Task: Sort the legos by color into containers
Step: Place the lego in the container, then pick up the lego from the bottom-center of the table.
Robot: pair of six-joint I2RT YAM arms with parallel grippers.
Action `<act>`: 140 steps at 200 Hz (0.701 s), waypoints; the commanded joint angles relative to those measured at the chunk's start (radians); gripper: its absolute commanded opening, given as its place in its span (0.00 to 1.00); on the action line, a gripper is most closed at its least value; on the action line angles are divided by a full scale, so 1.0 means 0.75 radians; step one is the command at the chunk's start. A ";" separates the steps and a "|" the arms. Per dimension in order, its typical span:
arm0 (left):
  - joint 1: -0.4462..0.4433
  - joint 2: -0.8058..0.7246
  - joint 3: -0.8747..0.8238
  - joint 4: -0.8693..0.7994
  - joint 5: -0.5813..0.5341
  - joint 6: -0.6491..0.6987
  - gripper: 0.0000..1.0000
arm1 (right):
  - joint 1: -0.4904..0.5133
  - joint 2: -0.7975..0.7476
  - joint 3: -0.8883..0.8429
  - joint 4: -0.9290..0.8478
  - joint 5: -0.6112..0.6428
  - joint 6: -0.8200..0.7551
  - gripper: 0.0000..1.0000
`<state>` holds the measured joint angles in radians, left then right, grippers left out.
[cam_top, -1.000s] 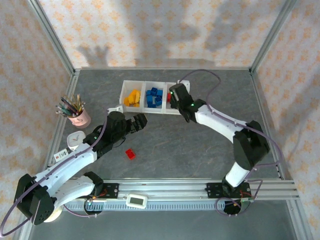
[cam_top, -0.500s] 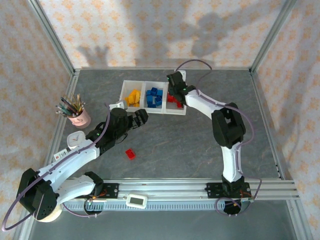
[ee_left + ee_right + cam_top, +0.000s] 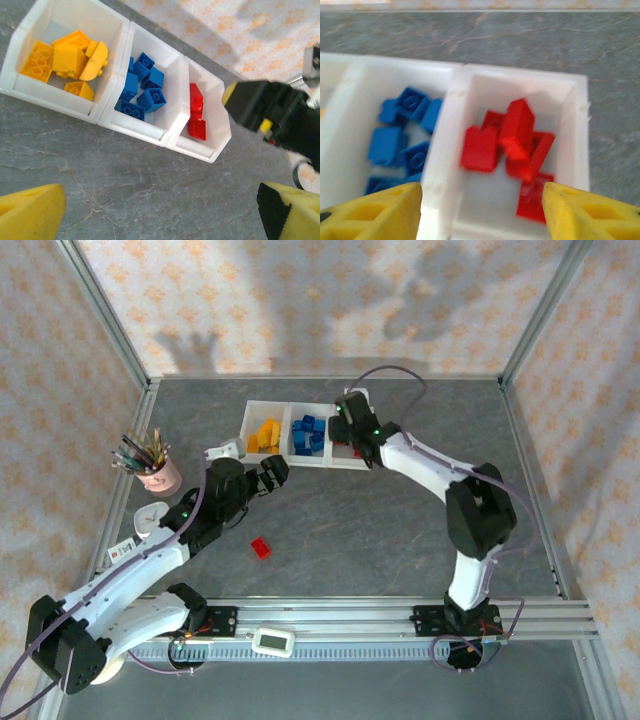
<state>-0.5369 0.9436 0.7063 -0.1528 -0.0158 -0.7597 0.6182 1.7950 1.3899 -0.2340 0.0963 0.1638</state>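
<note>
From above, the containers (image 3: 286,420) sit toward twelve o'clock on the table (image 3: 400,530), with the bins running yellow, blue, red from left to right. The right gripper (image 3: 346,438) hangs over the red bin at the tray's three o'clock end, probably to drop a brick in with its matching colour. One loose red lego (image 3: 261,548) lies toward seven o'clock, well apart from the tray. The left gripper (image 3: 275,472) hovers at the brick's twelve o'clock. A pink cup (image 3: 160,476) stands at nine o'clock, close beside the left arm.

In the left wrist view, its fingers (image 3: 30,215) are spread wide and empty. Beyond them, the yellow legos (image 3: 70,57), blue legos (image 3: 142,92) and red legos (image 3: 196,114) each lie in their own bin.

In the right wrist view, the fingers (image 3: 380,210) stand apart with nothing between them, and red bricks lie below. One is blurred, so I cannot tell whether it is at rest. The bin walls are close, so straight up looks like the roomiest way out. Bare table surrounds the loose brick.
</note>
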 commanded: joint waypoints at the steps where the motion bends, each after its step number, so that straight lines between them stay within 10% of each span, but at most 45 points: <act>1: 0.004 -0.080 -0.003 -0.124 -0.088 0.015 0.99 | 0.125 -0.138 -0.109 0.024 -0.016 0.025 0.67; 140: 0.011 -0.490 0.016 -0.674 -0.345 -0.152 0.99 | 0.855 0.033 -0.253 0.224 -0.044 0.294 0.85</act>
<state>-0.5358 0.6022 0.7033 -0.5587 -0.2131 -0.8402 1.2324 1.7515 1.1538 -0.1032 0.0635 0.3485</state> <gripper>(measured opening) 0.991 0.839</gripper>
